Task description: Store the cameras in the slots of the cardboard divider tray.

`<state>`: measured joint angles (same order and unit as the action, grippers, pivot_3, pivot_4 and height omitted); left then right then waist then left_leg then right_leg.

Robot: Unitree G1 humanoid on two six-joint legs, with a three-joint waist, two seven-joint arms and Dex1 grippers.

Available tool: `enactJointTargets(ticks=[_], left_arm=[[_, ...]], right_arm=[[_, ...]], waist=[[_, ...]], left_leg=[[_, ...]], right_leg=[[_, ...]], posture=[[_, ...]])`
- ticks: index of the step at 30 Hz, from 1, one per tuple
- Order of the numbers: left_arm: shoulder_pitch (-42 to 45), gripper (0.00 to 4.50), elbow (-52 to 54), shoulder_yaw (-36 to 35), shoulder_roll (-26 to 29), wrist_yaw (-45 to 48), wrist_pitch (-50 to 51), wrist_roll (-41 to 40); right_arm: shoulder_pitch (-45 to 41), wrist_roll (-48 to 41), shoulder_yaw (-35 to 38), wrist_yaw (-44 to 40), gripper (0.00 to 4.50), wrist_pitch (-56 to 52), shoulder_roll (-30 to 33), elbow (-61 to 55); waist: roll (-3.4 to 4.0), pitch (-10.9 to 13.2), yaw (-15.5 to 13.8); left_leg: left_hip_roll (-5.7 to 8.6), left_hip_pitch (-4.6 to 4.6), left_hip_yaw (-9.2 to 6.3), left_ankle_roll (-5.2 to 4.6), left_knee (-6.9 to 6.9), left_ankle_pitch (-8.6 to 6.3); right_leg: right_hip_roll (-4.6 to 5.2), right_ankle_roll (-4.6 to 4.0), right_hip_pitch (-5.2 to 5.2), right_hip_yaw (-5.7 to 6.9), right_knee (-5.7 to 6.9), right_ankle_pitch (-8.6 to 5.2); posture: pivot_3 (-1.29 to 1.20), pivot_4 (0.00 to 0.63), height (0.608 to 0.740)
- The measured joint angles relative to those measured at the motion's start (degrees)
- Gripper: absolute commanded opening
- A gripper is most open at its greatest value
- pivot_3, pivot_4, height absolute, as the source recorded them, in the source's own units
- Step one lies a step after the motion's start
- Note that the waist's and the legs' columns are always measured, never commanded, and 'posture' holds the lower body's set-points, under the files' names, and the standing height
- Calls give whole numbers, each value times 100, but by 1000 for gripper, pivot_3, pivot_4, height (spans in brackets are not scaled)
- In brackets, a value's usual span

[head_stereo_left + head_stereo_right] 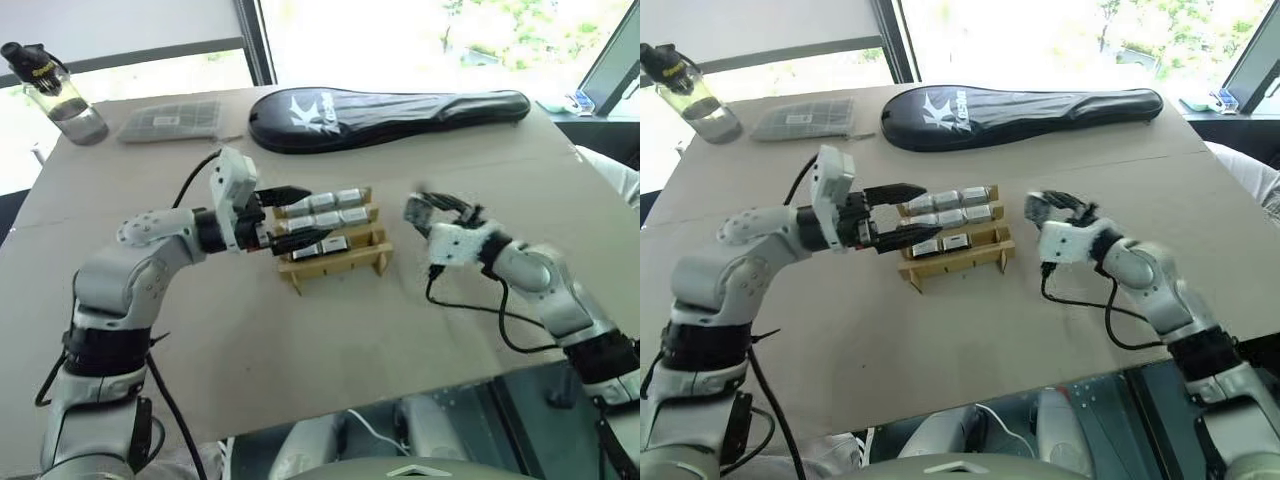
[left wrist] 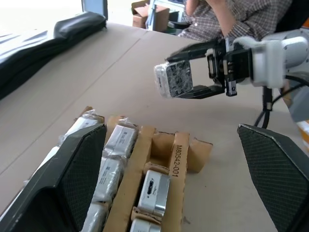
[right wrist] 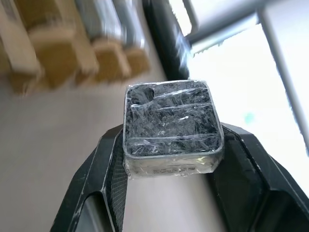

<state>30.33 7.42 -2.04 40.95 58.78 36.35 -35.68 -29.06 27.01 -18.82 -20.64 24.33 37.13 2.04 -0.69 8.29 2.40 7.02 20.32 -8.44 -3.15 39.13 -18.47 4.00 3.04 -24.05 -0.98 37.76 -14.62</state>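
Brown cardboard-covered table point(image 1: 330, 340) by bright windows; black racket case point(image 1: 390, 108) lies along far edge, w/ water bottle point(image 1: 55, 95) and grey gridded pouch point(image 1: 170, 120) at far left. Cardboard divider tray point(image 1: 335, 260) sits mid-table, most slots filled w/ wrapped silver cameras point(image 1: 335, 200); at least one slot in near row looks empty in left wrist view. Left gripper point(image 1: 295, 218) level at tray's left side, fingers spread wide, one over far row, one by near row, nothing held. Right gripper point(image 2: 186, 72) off table just right of tray, pinching one plastic-wrapped camera point(image 3: 171, 128) btwn both fingers, black face showing. Person in checked shirt point(image 2: 227, 19) beyond table.
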Motion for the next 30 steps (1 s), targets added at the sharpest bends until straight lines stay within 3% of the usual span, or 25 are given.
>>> enactJointTargets(ticks=[5,12,15,21,23,30], left_arm=[[381,4500,-378,306,-175,397,-192,189],[473,4500,-422,515,-314,698,-293,306],[481,3763,-422,513,-305,742,-302,369],[474,1010,-395,564,-235,1003,-252,397],[474,777,-375,594,-189,1036,-242,411],[474,756,-303,713,41,1281,-116,427]], right_arm=[[-550,879,-363,399,1951,1042,-244,1],[-589,1176,-549,477,1951,1487,-461,-11],[-553,1212,-547,462,1951,1503,-458,-11],[-498,1215,-533,365,1951,1486,-435,-7],[-491,1217,-537,347,1951,1518,-439,-6],[-493,1363,-563,350,1951,1763,-444,12]], waist=[[-1,-1,-10],[-2,-1,-9],[-2,-1,-7],[-2,0,-7],[-1,0,-7],[-1,0,-9]], left_leg=[[0,3,-2,0,3,0],[1,4,-3,0,6,0],[1,4,-3,0,6,0],[1,4,-3,0,6,0],[1,4,-3,0,5,0],[1,4,-3,0,5,0]], right_leg=[[1,0,0,5,-7,0],[0,0,-1,5,-1,0],[-1,0,-1,4,-2,0],[-1,0,-1,4,-2,0],[-1,0,-2,3,-1,0],[-3,0,-3,3,-1,0]], posture=[[0,150,740],[0,150,740],[0,150,740],[0,150,740],[0,150,740],[0,150,740]])
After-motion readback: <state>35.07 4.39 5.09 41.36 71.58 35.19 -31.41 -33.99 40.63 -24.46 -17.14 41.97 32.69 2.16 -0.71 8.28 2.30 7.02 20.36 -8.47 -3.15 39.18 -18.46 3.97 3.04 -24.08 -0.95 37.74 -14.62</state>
